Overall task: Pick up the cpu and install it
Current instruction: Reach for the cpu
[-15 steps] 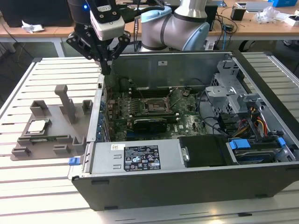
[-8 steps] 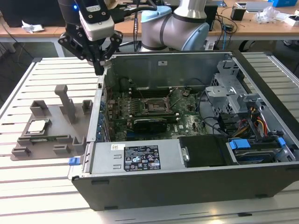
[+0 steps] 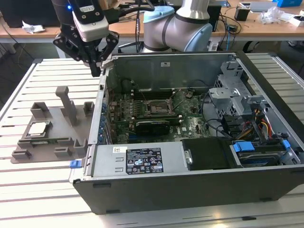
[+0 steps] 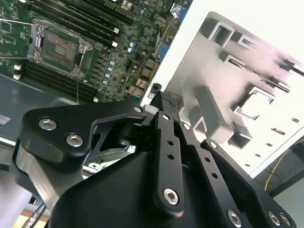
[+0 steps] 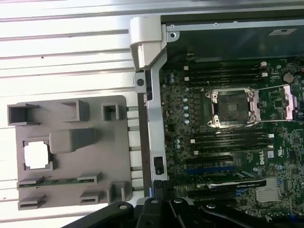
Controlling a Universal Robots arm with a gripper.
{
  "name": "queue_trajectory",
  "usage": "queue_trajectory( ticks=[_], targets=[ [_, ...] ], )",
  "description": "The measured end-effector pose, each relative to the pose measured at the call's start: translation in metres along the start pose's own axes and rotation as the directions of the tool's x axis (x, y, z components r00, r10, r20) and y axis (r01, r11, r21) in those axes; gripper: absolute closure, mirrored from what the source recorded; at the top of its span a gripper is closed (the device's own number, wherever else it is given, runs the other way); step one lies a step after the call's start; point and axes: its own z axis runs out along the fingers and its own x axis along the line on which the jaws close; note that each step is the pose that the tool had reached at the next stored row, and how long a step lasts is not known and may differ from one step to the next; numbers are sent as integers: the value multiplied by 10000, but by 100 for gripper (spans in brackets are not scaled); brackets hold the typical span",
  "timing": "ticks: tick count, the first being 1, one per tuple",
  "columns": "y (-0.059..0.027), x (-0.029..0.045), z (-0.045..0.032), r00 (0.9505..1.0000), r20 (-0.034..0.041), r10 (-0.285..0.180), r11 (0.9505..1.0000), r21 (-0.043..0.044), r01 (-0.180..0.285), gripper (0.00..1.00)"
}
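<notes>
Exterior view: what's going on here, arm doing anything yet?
A single robot arm is working on an opened computer case lying on a slatted table. Its gripper hangs above the case's wall on the exterior view's left, looks shut and carries nothing. The cpu lies in the grey holder tray beside the case, not yet picked up. The motherboard socket looks empty.

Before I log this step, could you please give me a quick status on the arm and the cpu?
Gripper shut, empty, above the case edge. Cpu seated in the grey holder tray, untouched. Socket empty, nothing lying over either.
</notes>
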Motion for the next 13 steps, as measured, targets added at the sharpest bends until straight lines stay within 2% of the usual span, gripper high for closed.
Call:
queue_trajectory(
  ticks=[7, 13],
  targets=[
    [-5, 75, -2, 10000, 0, 1, 10000, 0, -1, 89],
    [-17, 235, -6, 10000, 0, 1, 10000, 0, -1, 89]
  ],
)
